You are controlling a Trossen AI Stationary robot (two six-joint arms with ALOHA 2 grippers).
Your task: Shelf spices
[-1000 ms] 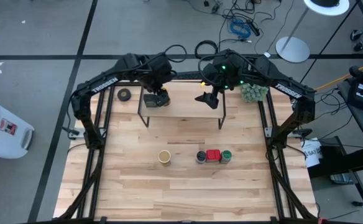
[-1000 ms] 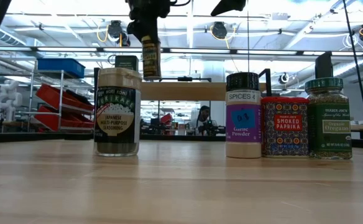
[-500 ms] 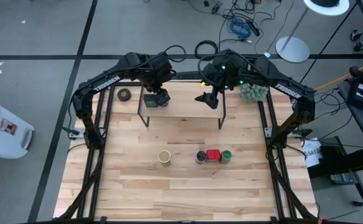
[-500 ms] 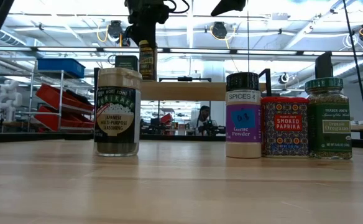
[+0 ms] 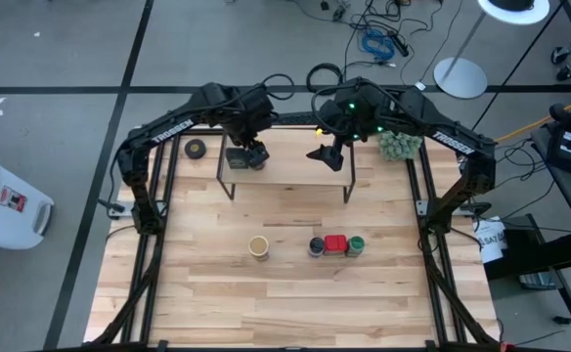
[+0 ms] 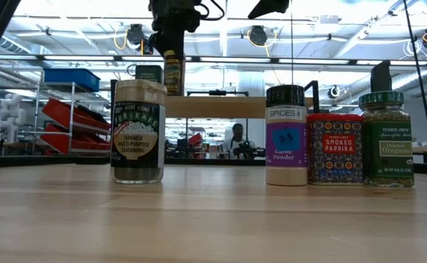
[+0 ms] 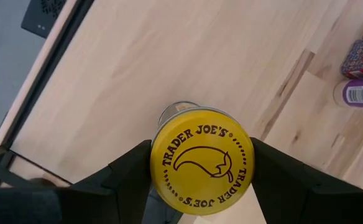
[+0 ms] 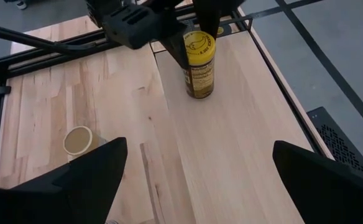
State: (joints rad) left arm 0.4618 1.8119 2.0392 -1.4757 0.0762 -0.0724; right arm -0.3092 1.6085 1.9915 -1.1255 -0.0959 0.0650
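My left gripper (image 5: pixel 253 153) is shut on the yellow-lidded jar (image 8: pixel 199 67) over the left part of the shelf (image 5: pixel 295 168). The jar's base is at the shelf's board. A dark boxy tin (image 6: pixel 148 73) stands on the shelf beside it. My right gripper (image 5: pixel 327 154) hangs open above the shelf's right part with nothing between its fingers. On the table in front stand the tan-lidded jar (image 5: pixel 258 246), the blue-lidded jar (image 5: pixel 317 246), the red square tin (image 5: pixel 335 243) and the green-lidded jar (image 5: pixel 355 245). My left gripper pinches the yellow lid's rim (image 7: pixel 155 163) between its two fingers, one on each side. The fingers come from above, pointing steeply down. The jar hangs upright below them with its base (image 8: pixel 199 93) at the shelf's board; whether it rests there I cannot tell.
A black tape roll (image 5: pixel 197 149) lies at the table's far left, and a fuzzy green plant ball (image 5: pixel 399 145) sits at the far right. The shelf's board has bare room to the right of the jar. Black frame rails run along both table sides.
My left gripper has tipped slightly. The yellow-lidded jar now stands closer to upright and a little lower over the shelf's board.
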